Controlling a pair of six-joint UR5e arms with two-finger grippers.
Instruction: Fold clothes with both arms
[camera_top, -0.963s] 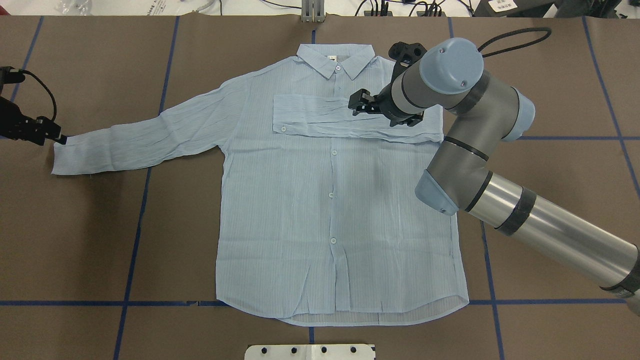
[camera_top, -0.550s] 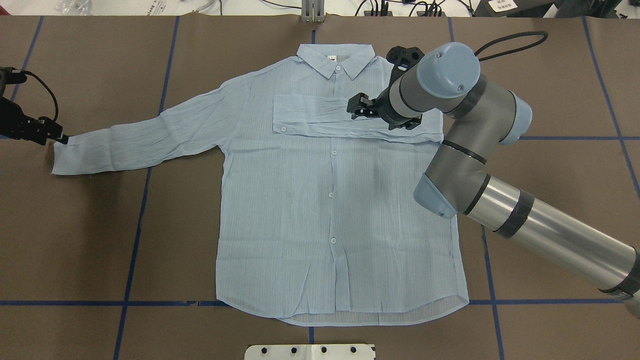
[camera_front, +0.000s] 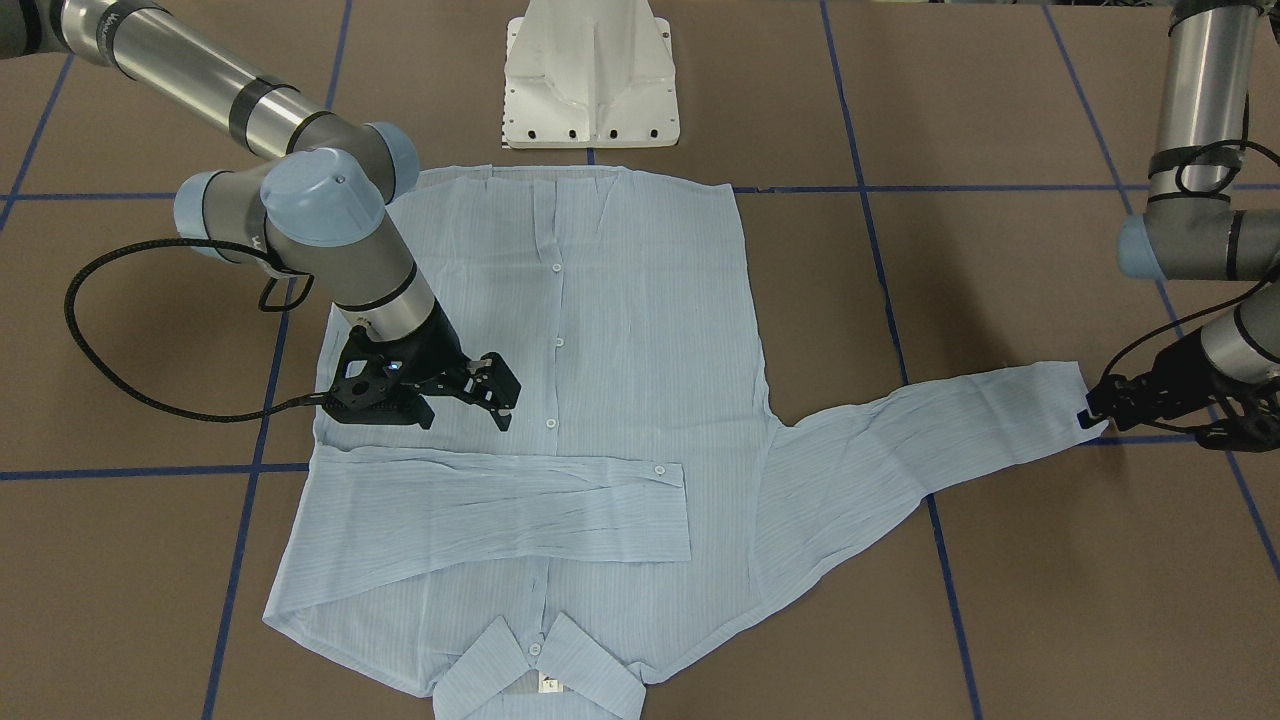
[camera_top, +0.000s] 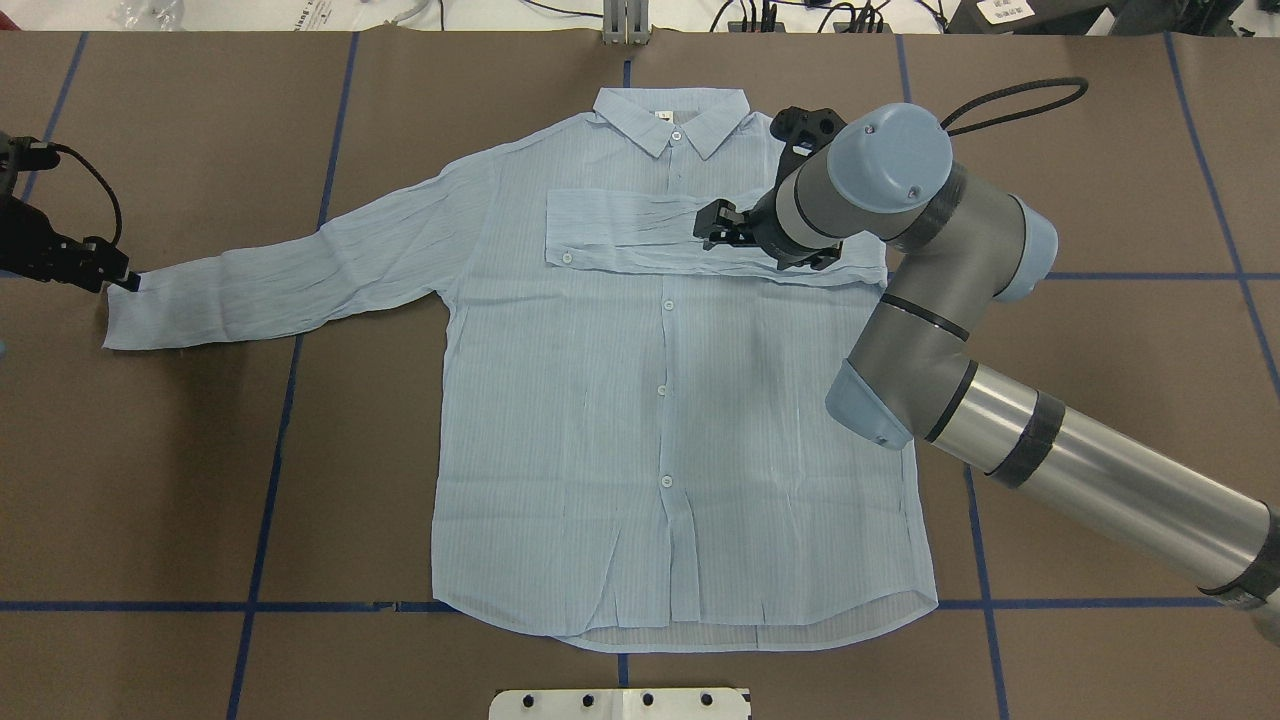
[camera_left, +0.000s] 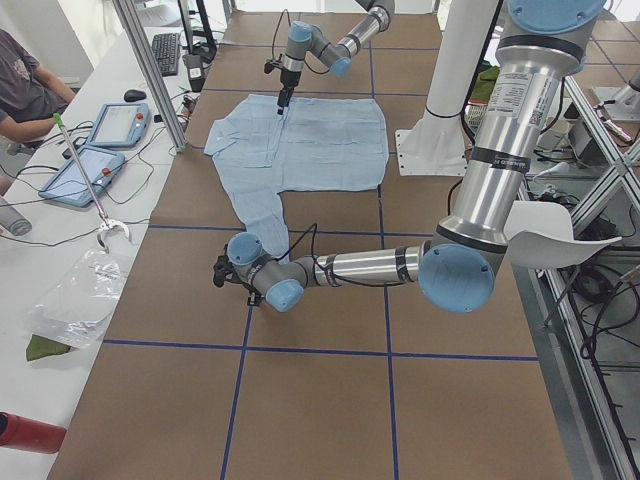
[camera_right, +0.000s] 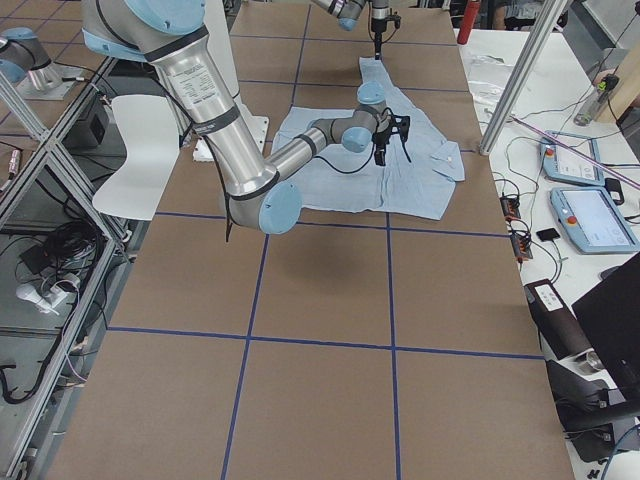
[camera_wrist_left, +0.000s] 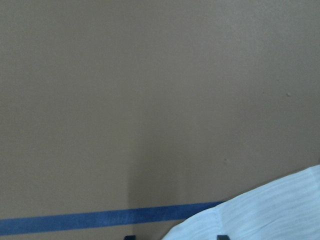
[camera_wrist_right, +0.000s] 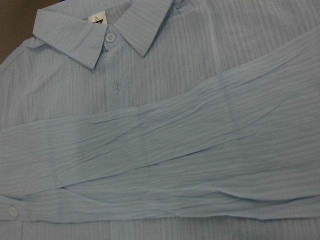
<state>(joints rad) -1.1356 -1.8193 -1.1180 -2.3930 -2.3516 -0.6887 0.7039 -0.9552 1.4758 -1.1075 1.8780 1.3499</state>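
Shirt (camera_top: 660, 400) lies flat mid-frame, one sleeve (camera_top: 640, 235) folded across its chest. Right gripper (camera_front: 495, 395), released, has drifted over it. Left gripper (camera_top: 120, 280), spread, is at the cuff (camera_top: 125, 318) at far left, likely the next fold.

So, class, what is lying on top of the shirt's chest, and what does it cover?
One sleeve lies folded flat across the shirt's chest, just below the collar, its cuff button showing. It covers a stretch of the button front; any button beneath cannot be seen.

left gripper (camera_front: 1093, 418) at cuff (camera_front: 1062, 395): jaws too small, perhaps parted.
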